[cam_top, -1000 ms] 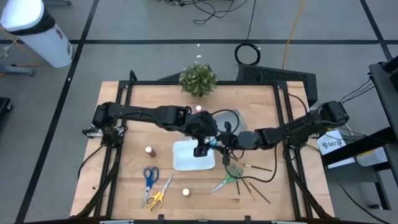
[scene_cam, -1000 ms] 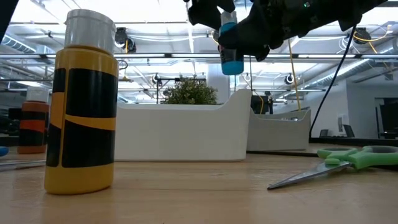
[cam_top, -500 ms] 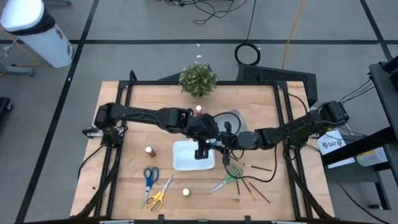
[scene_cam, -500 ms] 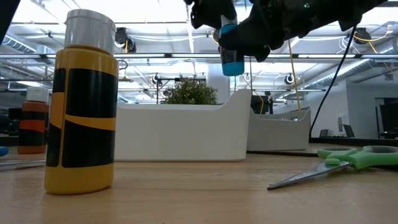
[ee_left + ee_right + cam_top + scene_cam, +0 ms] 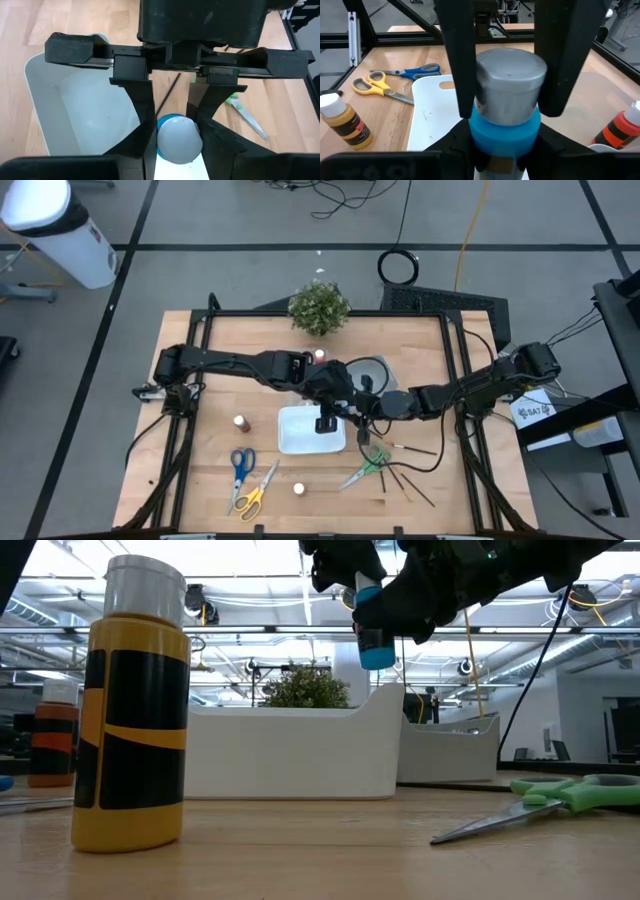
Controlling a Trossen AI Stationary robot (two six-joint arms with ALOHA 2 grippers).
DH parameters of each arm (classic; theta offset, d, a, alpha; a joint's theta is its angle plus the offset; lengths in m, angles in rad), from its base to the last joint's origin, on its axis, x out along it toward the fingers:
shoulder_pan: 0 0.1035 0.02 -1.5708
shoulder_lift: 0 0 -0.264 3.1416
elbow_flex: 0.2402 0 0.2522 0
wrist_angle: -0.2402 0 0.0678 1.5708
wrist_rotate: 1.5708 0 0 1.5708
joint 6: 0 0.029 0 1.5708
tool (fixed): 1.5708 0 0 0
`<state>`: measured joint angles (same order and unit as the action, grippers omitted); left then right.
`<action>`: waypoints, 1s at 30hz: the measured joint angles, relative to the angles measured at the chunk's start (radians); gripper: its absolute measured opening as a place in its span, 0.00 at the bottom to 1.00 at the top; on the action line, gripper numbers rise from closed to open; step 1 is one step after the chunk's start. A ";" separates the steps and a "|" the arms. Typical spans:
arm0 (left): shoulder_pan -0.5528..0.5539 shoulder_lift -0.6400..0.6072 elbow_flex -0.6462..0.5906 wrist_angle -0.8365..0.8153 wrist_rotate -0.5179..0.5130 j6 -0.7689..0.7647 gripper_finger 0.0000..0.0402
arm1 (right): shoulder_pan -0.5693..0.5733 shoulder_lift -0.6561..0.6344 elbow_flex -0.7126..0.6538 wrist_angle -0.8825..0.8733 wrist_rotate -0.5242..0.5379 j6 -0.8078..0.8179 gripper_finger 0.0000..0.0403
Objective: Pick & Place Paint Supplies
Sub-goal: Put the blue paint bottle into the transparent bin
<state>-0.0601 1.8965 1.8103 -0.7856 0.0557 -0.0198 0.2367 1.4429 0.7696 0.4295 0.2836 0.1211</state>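
A small blue paint bottle (image 5: 376,637) with a pale cap (image 5: 509,80) hangs in the air over the white tray (image 5: 297,442), and both grippers are on it. My right gripper (image 5: 356,410) reaches in from the table's right and is shut on the blue body. My left gripper (image 5: 336,418) slants down from the left, its fingers closed on the cap. A yellow-labelled bottle (image 5: 135,710), a brown bottle (image 5: 241,423) and a red bottle (image 5: 620,127) stand upright on the table. Blue scissors (image 5: 240,463), yellow scissors (image 5: 255,494), green scissors (image 5: 364,471) and thin brushes (image 5: 405,480) lie flat. My left gripper pinches the bottle's cap (image 5: 480,92) between its two fingers (image 5: 457,55), one on each side. The fingers slant down onto it from above and from the table's left. My right gripper pinches the blue body (image 5: 505,131) just under the cap between its two fingers (image 5: 462,142), coming nearly level from the table's right. The bottle stands about upright, clear of the tray.
A leafy potted plant (image 5: 319,307) stands at the table's far edge. A clear tray (image 5: 378,372) lies behind the white one. Black cables (image 5: 405,455) trail across the right half. Bare wood shows at the near left and far left.
The blue bottle now hangs slightly lower between the two grippers, over the same spot on the white tray. Its pale cap now shows among the dark fingers in the low view. Both arms have otherwise stayed where they were.
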 joint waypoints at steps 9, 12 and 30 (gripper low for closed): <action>0.002 -0.066 0.000 -0.130 -0.086 0.009 0.31 | -0.002 -0.111 0.002 -0.115 0.008 -0.005 0.46; 0.002 -0.112 0.000 -0.169 -0.111 0.010 0.31 | 0.000 -0.182 0.000 -0.196 0.004 0.031 0.52; 0.225 -0.220 -0.001 -0.460 -0.236 -0.026 0.31 | 0.001 -0.341 -0.128 -0.157 0.004 0.055 0.59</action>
<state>0.1648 1.6767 1.8095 -1.2456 -0.1800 -0.0459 0.2375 1.1019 0.6418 0.2727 0.2878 0.1757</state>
